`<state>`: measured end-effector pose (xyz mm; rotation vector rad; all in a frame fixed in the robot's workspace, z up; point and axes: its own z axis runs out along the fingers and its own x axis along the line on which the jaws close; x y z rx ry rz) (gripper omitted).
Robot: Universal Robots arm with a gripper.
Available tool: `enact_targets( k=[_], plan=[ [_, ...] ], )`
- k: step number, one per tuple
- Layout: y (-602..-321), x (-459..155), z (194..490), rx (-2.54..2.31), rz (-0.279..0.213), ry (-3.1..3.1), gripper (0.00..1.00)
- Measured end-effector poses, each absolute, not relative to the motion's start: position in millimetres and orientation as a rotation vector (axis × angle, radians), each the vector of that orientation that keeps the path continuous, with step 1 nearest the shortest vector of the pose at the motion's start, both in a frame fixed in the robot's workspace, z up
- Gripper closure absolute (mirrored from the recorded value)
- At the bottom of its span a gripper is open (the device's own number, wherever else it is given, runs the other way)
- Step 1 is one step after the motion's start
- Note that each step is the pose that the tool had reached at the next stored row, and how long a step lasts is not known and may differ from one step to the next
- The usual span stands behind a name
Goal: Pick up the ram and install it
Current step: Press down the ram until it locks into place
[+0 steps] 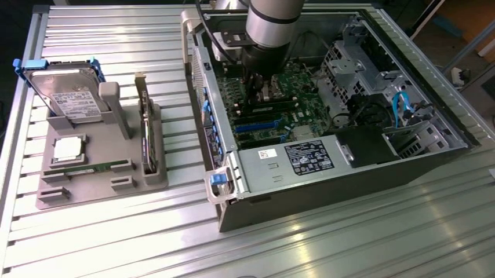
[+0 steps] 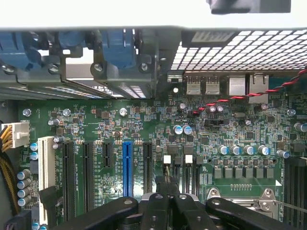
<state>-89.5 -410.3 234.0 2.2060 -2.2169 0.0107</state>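
The arm (image 1: 272, 23) descends steeply from above into the open computer case (image 1: 332, 168), its wrist poised over the green motherboard (image 1: 267, 110). The tool (image 2: 168, 189) hangs just above the board with its dark fingers (image 2: 160, 211) drawn fully together; in the wrist view the fingertips meet near the black expansion slots and the blue slot (image 2: 127, 165), and nothing is seen gripped between them. Whether the tips actually touch the board cannot be told. The ram (image 1: 85, 168), a thin green stick, lies flat in a low slot at the front of the grey holder (image 1: 101, 185), well apart from the case on the exterior view's left. The holder also carries a hard drive (image 1: 68, 95) standing tilted, a small square processor chip (image 1: 68, 148) and an upright expansion card (image 1: 145, 136). Holder and case both rest on the ribbed metal worktop (image 1: 325, 243).
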Motion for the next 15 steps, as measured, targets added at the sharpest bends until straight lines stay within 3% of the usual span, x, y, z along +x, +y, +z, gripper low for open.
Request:
enact_targets(
  k=[15],
  plan=[
    [-410.6,-89.4,232.3,2.206,0.011,-2.217,0.89]
  ],
)
